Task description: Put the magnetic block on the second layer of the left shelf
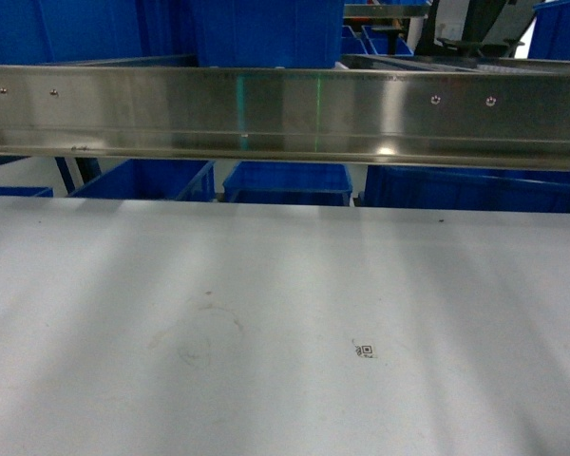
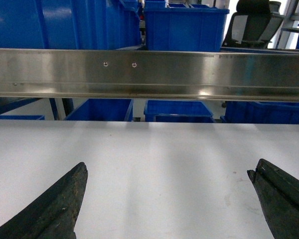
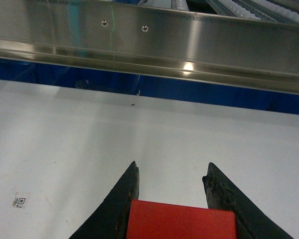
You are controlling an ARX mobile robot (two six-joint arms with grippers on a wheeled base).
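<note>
The magnetic block is a plain red cube held between the dark fingers of my right gripper, which is shut on it just above the white tabletop. My left gripper is open, its two fingers far apart with only bare table between them. Neither gripper shows in the head view. A shiny steel shelf rail runs across the scene, with a large blue bin above it. I cannot tell which shelf layer this rail belongs to.
More blue bins stand below and behind the rail, beyond the table's far edge. A small square code sticker lies on the tabletop. A black office chair shows at the far right behind the bins.
</note>
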